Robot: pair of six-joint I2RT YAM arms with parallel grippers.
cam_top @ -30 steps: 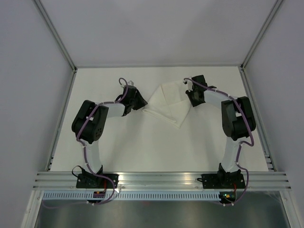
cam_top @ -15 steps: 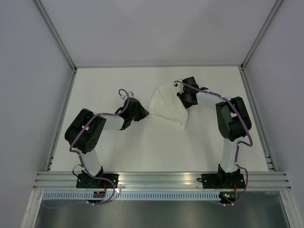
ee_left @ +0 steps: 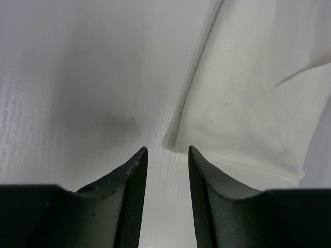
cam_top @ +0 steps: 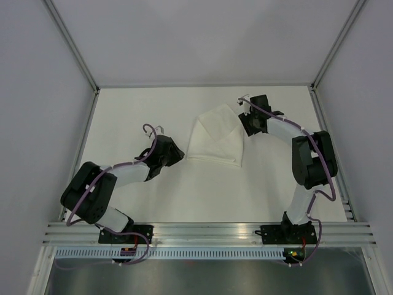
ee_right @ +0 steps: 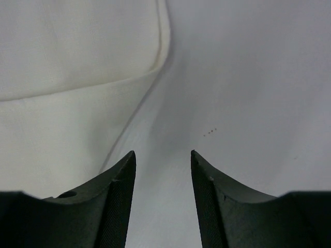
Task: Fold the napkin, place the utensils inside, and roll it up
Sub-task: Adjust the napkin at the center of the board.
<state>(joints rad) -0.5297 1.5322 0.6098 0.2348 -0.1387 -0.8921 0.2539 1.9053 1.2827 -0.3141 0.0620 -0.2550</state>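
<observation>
The napkin [cam_top: 215, 140] is thin, matt white cloth; the tabletop [cam_top: 184, 190] is smooth, faintly grained white; the fingers [ee_left: 126, 206] are matt black.

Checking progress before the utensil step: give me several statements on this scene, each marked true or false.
1. The napkin lies flat and folded on the table, between the two grippers. True.
2. The left gripper is shut on a napkin corner. False: its jaws stand open and hold nothing, right at the napkin's edge.
3. The right gripper is open and empty. True.
4. A knife lies on the napkin. False: no cutlery shows in any view.
</observation>
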